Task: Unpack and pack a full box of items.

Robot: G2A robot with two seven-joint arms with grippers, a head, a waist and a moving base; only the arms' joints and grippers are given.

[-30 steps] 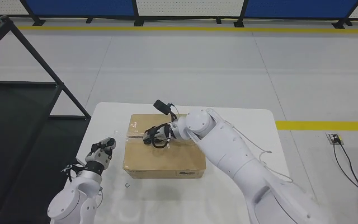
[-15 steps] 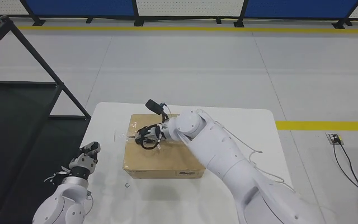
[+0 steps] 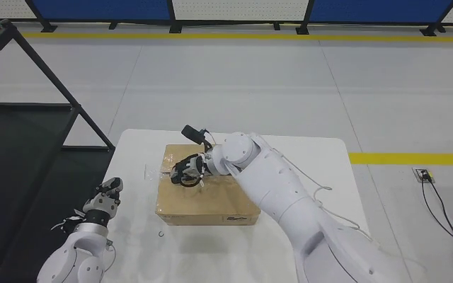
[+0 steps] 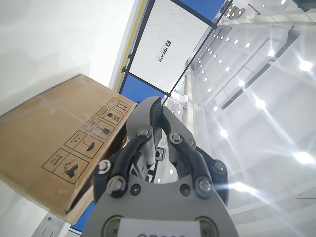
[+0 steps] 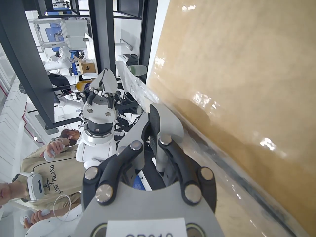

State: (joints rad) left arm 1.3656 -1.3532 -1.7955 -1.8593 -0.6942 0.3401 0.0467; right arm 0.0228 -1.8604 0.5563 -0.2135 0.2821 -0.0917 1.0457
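A closed cardboard box (image 3: 212, 194) lies in the middle of the white table (image 3: 311, 184). My right gripper (image 3: 178, 170) rests on the box top near the middle of its left edge. In the right wrist view it (image 5: 151, 108) is shut on a clear tape strip (image 5: 134, 85) that peels off the box top (image 5: 234, 62). The loose tape (image 3: 152, 172) sticks out past the box's left edge. My left gripper (image 3: 110, 190) sits near the table's left edge, apart from the box. It (image 4: 158, 106) is shut and holds nothing, and the box side (image 4: 56, 136) with printed handling symbols is beside it.
A small dark ring-like scrap (image 3: 162, 233) lies on the table in front of the box's left corner. A black metal frame (image 3: 42, 78) stands off the table's left side. There is bare tabletop right of the box.
My right gripper slid left along the box top, drawing the tape past the left edge. My left gripper pulled back from the box's left side toward the table edge.
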